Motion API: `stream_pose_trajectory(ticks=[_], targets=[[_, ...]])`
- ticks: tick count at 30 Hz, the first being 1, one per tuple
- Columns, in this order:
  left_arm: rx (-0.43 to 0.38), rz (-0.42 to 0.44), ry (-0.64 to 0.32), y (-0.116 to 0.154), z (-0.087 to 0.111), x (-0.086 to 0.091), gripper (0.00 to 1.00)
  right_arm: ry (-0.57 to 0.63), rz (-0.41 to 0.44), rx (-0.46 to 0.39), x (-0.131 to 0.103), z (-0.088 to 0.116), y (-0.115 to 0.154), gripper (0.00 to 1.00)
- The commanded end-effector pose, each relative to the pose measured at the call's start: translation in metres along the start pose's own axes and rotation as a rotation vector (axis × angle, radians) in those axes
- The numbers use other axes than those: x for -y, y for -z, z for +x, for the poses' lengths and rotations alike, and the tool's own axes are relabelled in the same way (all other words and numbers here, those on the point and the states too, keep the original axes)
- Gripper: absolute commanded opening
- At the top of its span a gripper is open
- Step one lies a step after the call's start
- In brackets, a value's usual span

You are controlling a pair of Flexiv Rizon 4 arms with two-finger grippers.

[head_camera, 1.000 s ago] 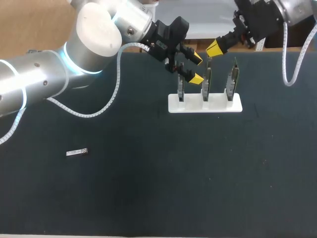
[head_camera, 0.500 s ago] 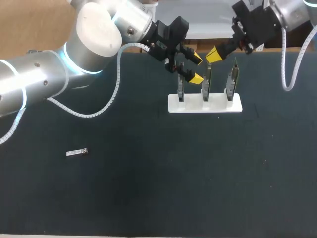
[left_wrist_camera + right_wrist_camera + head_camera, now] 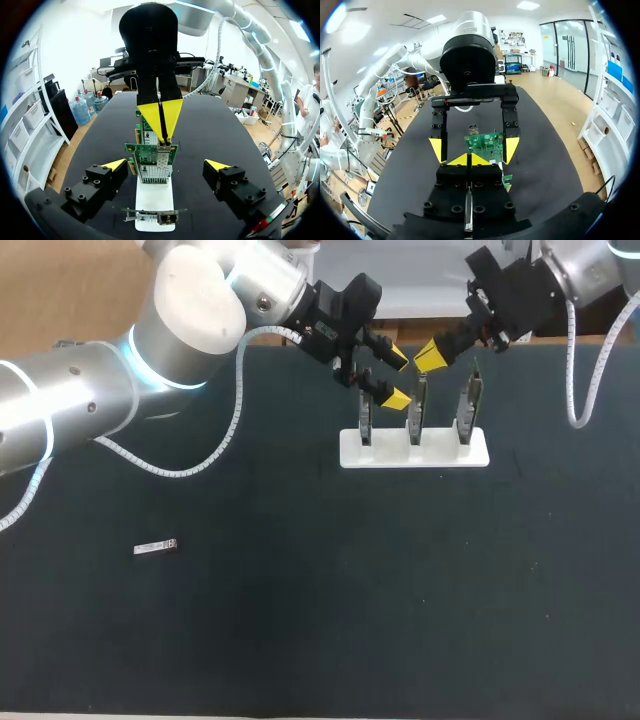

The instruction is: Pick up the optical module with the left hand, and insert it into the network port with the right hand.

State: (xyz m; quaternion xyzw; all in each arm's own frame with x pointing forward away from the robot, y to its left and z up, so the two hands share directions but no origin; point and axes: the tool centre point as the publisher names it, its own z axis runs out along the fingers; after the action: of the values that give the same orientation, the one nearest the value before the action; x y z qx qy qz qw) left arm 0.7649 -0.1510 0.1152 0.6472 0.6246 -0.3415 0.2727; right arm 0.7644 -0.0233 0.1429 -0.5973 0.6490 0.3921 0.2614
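Note:
The optical module (image 3: 156,547), a small silver and black bar, lies on the dark table at the left, far from both grippers. A white stand (image 3: 415,450) holds three upright green network cards (image 3: 415,410). My left gripper (image 3: 397,378) is open beside the stand, its yellow tips either side of the nearest cards. In the left wrist view my left gripper (image 3: 165,165) frames a card (image 3: 152,160) without touching it. My right gripper (image 3: 431,353) is shut just above the middle card, with nothing seen in it. In the right wrist view my right gripper (image 3: 470,159) faces a green card (image 3: 485,142).
The two grippers are close together over the stand, tips facing each other. The stand sits near the table's far edge. Dark table surface (image 3: 350,590) stretches in front of the stand and around the module.
My right gripper has come slightly down toward the middle card. The left arm and the module have not moved.

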Motion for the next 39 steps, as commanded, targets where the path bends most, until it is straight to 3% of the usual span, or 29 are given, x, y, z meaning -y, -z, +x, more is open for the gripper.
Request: stream_pose_trajectory(ticks=[1, 9, 22, 27, 39], targets=[[-0.004, 0.003, 0.001, 0.0, -0.001, -0.002, 1.0, -0.006, -0.006, 0.0, 0.005, 0.008, -0.004, 0.0], [-0.004, 0.003, 0.001, 0.0, -0.001, -0.002, 1.0, -0.009, 0.0, 0.014, 0.006, 0.006, -0.003, 0.0], [-0.004, 0.003, 0.001, 0.0, -0.001, -0.002, 1.0, 0.036, 0.037, 0.117, 0.007, -0.028, 0.038, 0.0], [-0.004, 0.003, 0.001, 0.0, -0.001, -0.002, 1.0, 0.098, 0.001, 0.075, 0.002, -0.014, 0.056, 0.0], [-0.004, 0.003, 0.001, 0.0, -0.001, -0.002, 1.0, 0.075, -0.004, 0.052, -0.011, 0.02, 0.086, 0.0]])
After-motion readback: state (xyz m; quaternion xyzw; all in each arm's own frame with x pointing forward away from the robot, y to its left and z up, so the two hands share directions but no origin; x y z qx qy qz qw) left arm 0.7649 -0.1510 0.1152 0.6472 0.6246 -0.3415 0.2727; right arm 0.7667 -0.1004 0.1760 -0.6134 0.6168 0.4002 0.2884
